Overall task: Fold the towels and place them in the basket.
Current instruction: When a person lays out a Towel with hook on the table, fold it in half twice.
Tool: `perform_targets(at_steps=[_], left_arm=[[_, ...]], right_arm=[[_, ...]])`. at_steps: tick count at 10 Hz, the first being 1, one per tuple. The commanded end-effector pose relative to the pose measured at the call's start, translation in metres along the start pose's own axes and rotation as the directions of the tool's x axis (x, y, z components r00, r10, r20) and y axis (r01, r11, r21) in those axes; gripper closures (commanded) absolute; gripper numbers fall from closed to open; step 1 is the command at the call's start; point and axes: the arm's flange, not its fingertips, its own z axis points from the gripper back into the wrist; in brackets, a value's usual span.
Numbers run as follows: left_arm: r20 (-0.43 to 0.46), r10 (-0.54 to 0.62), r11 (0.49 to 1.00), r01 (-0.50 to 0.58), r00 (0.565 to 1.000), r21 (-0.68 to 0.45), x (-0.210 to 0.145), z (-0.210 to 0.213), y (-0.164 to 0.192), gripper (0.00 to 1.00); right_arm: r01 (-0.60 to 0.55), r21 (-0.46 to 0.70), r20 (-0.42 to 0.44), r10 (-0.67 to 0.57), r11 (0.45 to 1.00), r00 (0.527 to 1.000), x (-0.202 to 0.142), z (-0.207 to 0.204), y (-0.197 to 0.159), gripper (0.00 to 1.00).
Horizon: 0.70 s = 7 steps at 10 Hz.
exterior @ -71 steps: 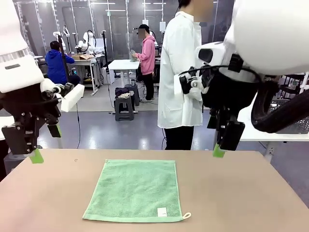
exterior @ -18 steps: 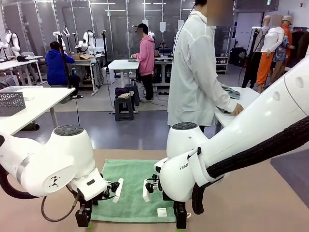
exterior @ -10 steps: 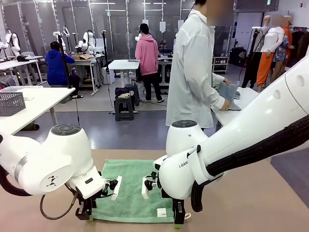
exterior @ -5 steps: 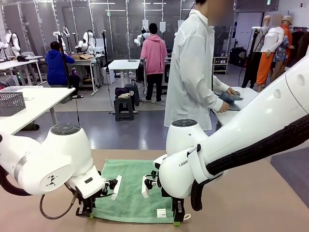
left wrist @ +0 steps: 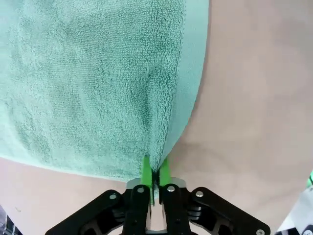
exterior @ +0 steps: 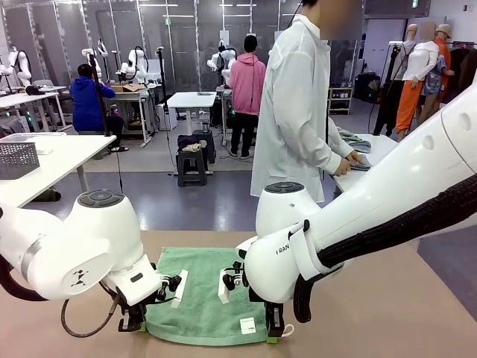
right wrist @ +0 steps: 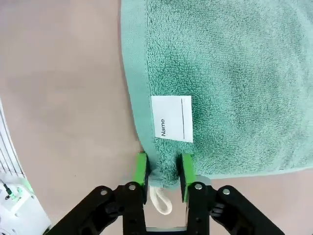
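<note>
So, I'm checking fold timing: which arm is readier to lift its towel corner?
Left, probably. The left gripper is pinched shut on a corner of the mint towel; the right gripper straddles its corner, pads apart.

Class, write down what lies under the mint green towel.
The mint green towel lies on the tan table, bare around it. Whatever sits beneath the cloth is covered.

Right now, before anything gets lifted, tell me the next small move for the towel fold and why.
Probably close the right end effector fully on its corner first. The left end effector is pinched shut on the mint green towel's near corner, but the right one's pads only straddle the corner by the white loop, with a gap showing.
</note>
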Motion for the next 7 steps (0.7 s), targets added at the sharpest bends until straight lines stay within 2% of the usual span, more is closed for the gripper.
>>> perform_targets(at_steps=[1, 2, 3, 4, 7], left_arm=[[-0.015, -0.033, 0.999, 0.034, 0.999, 0.016, -0.0053, 0.0059, -0.0018, 1.0], [-0.017, -0.034, 0.999, 0.035, 0.999, 0.012, -0.0053, 0.006, -0.0015, 1.0], [-0.018, -0.036, 0.999, 0.036, 0.999, 0.011, -0.005, 0.006, -0.0015, 1.0], [-0.02, -0.039, 0.999, 0.039, 0.999, 0.01, -0.0046, 0.0062, -0.0019, 1.0], [0.001, -0.026, 1.0, 0.026, 1.0, 0.017, -0.0034, 0.007, -0.0017, 1.0]], right_arm=[[-0.005, 0.004, -0.01, 0.005, 1.0, 1.0, -0.0018, 0.0064, 0.001, 0.69], [-0.005, 0.001, -0.012, 0.005, 1.0, 1.0, -0.0019, 0.0087, 0.0008, 1.0], [-0.006, 0.002, -0.014, 0.006, 1.0, 1.0, -0.0021, 0.0107, 0.0008, 0.89], [-0.012, 0.006, -0.015, 0.012, 1.0, 1.0, -0.0023, 0.0126, 0.0012, 1.0], [-0.02, -0.014, -0.006, 0.019, 1.0, 1.0, -0.0009, 0.015, 0.0019, 1.0]])
